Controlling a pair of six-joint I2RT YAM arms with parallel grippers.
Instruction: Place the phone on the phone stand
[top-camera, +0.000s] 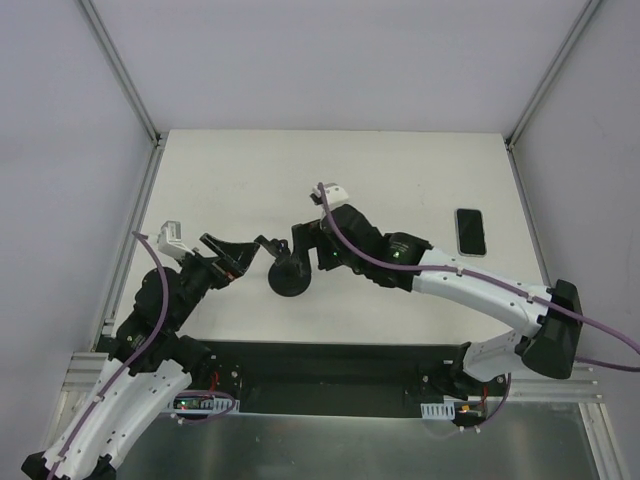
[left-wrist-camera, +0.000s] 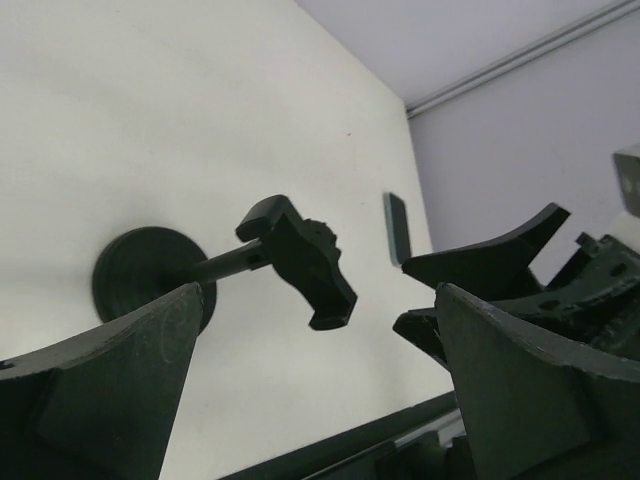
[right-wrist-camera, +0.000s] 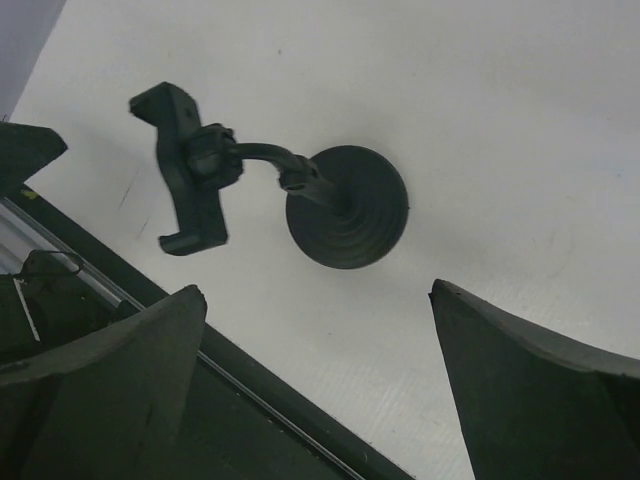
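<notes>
Phone stand (top-camera: 288, 278): matte black, round stepped base, thin stem
Phone (top-camera: 471, 231): flat, dark; we see it at 3 o'clock from right gripper (top-camera: 300, 250), well apart
Jaws: left gripper (top-camera: 243, 258) and right gripper both spread

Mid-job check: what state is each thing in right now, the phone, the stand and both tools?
phone: lying flat on the table, dark screen up, off to the right, untouched.
phone stand: standing on its disc base, holder empty.
left tool: open, holding nothing, close beside the stand.
right tool: open, holding nothing, close on the stand's other side.
</notes>
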